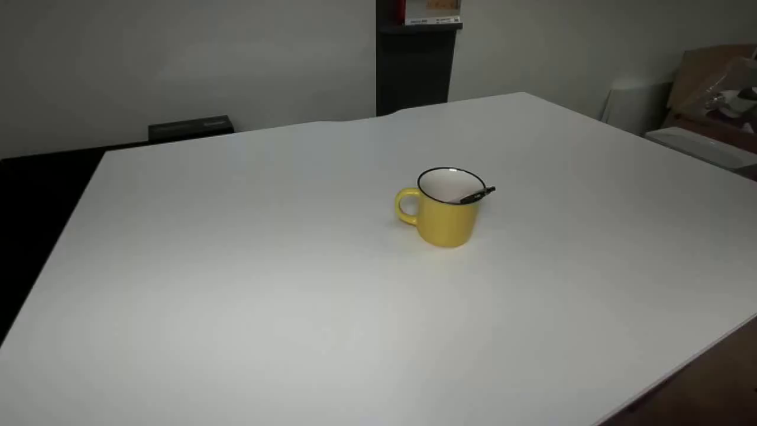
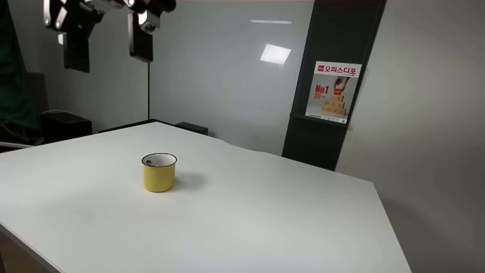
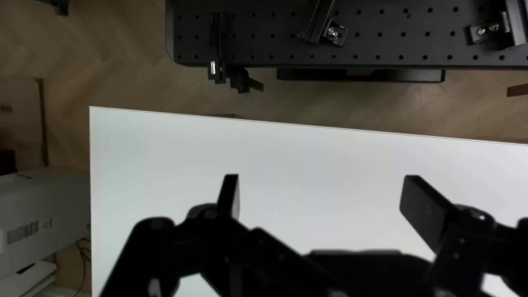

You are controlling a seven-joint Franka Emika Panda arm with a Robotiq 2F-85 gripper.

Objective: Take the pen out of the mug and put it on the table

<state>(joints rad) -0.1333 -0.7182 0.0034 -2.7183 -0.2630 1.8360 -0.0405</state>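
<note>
The slim black pen leans in the yellow, dark-rimmed mug on the flat white table. The black two-finger gripper hangs above, jaws apart.

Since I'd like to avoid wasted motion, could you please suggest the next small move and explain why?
Probably bring the open end effector over the mug: the pen pokes out of it, but the wrist view shows neither.
</note>
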